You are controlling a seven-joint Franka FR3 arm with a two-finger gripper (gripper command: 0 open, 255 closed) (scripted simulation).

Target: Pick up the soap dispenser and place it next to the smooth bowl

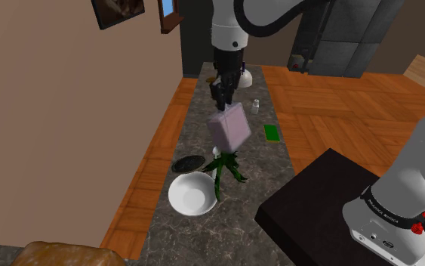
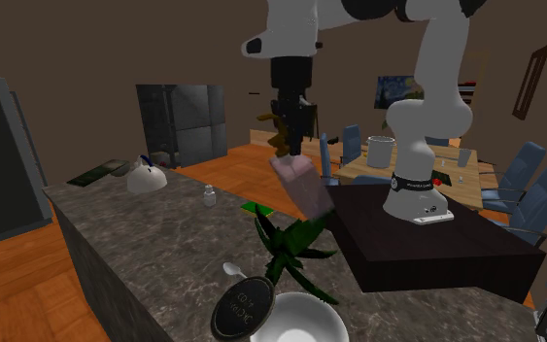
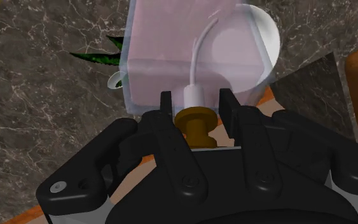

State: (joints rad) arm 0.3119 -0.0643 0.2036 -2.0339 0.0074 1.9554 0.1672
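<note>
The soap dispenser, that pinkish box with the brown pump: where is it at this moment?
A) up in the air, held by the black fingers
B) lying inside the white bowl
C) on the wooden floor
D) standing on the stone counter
A: the soap dispenser hangs clear of the counter, above the green plant, with the fingers clasping its brown pump.

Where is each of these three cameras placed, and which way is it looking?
Shoulder view: beside the stand, looking down the counter; white arm and tool show.
Second exterior view: across the counter, facing the arm and stand.
Wrist view: on the hand, looking down past the tool's fingers at the soap dispenser.
All three share the soap dispenser and white bowl.
</note>
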